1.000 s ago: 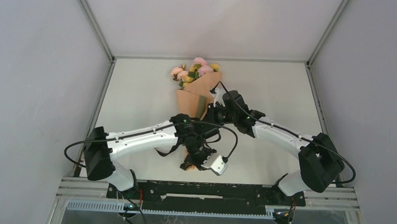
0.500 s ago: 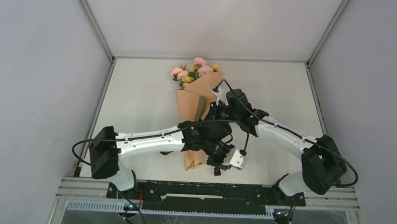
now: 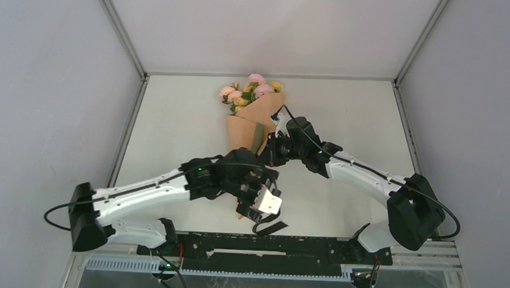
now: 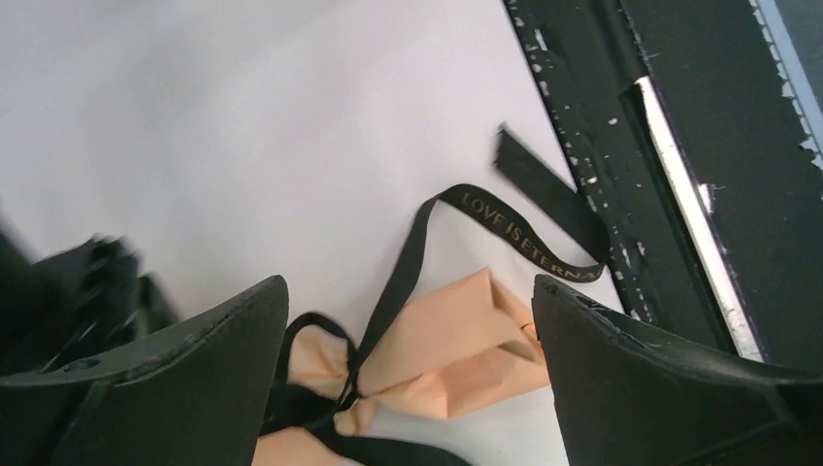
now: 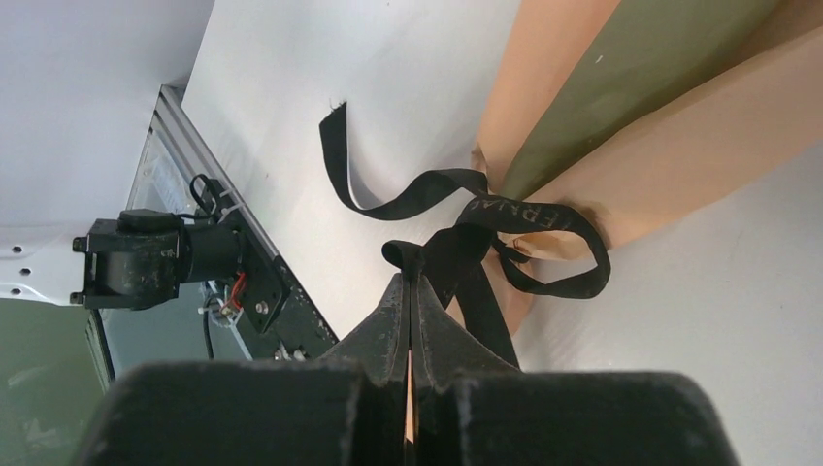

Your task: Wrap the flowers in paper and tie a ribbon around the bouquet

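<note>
The bouquet (image 3: 253, 121) lies in the middle of the table, a peach-orange paper (image 5: 573, 87) cone with a green strip (image 5: 641, 78). The flowers (image 3: 251, 90), pink and yellow, show at its far wide end. A black ribbon (image 4: 524, 238) with gold lettering is tied round the narrow end (image 4: 456, 340). One tail curls towards the front rail. My left gripper (image 4: 410, 286) hangs open just above that narrow end, holding nothing. My right gripper (image 5: 408, 267) is shut on the ribbon beside the knot, and a loose loop (image 5: 553, 228) lies against the paper.
A black rail (image 3: 267, 245) runs along the near table edge, close to the ribbon tail (image 3: 271, 228). Grey walls enclose the table on three sides. The left arm (image 3: 153, 188) crosses low in front of the bouquet's narrow end.
My left gripper has opened and let go of the ribbon, whose tail now lies by the front rail. The left arm swung right, then back left. The right gripper stays shut.
</note>
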### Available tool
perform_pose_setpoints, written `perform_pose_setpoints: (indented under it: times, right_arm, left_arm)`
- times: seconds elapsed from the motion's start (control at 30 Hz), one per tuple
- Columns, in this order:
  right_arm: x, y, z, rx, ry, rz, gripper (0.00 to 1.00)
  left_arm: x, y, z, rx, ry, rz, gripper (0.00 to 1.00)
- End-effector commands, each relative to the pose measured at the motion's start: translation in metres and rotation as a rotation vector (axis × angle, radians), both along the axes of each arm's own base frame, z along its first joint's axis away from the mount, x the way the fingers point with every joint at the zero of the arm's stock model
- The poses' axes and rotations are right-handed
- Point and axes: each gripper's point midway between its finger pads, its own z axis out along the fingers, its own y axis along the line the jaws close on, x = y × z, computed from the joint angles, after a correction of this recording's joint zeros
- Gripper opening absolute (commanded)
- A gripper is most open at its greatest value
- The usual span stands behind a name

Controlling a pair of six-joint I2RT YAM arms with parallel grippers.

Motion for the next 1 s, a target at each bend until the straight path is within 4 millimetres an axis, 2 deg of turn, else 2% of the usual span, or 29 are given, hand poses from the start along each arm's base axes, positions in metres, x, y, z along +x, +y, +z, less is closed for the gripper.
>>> perform_pose_setpoints:
  times: [0.0, 0.13, 0.23, 0.33, 0.4, 0.47, 0.57, 0.73, 0.77, 0.8, 0.87, 0.97]
  right_arm:
    - [0.015, 0.014, 0.029, 0.062, -0.073, -0.050, 0.00]
    - [0.017, 0.019, 0.030, 0.065, -0.088, -0.079, 0.00]
    - [0.016, 0.026, 0.028, 0.051, -0.113, -0.096, 0.00]
    - [0.016, 0.042, 0.030, 0.070, -0.160, -0.107, 0.00]
    - [0.015, 0.052, 0.027, 0.071, -0.179, -0.116, 0.00]
    - [0.016, 0.061, 0.019, 0.053, -0.213, -0.127, 0.00]
    - [0.011, 0.080, 0.012, 0.059, -0.258, -0.088, 0.08]
    - [0.004, 0.116, -0.014, -0.030, -0.274, 0.054, 0.29]
    - [-0.001, 0.124, -0.015, -0.038, -0.285, 0.099, 0.34]
    - [-0.005, 0.130, -0.016, -0.055, -0.296, 0.140, 0.43]
    - [-0.011, 0.140, -0.014, -0.090, -0.338, 0.213, 0.49]
    - [-0.015, 0.137, -0.019, -0.188, -0.358, 0.277, 0.57]
  left_arm:
    - [0.013, 0.015, 0.029, -0.159, -0.018, 0.071, 1.00]
    - [0.042, 0.047, 0.049, -0.285, 0.047, 0.287, 1.00]
    - [0.074, 0.073, 0.054, -0.385, 0.145, 0.561, 1.00]
    - [0.111, 0.099, 0.055, -0.508, 0.217, 0.833, 1.00]
    - [0.131, 0.119, 0.040, -0.564, 0.273, 0.990, 1.00]
    - [0.144, 0.135, 0.023, -0.596, 0.335, 1.111, 0.94]
    - [0.154, 0.153, -0.003, -0.598, 0.414, 1.234, 0.86]
    - [0.173, 0.170, -0.001, -0.684, 0.351, 1.291, 0.78]
    - [0.176, 0.174, -0.001, -0.690, 0.333, 1.300, 0.76]
    - [0.178, 0.177, -0.001, -0.691, 0.314, 1.305, 0.75]
    - [0.179, 0.180, -0.001, -0.685, 0.284, 1.293, 0.74]
    - [0.180, 0.187, -0.006, -0.662, 0.261, 1.297, 0.75]
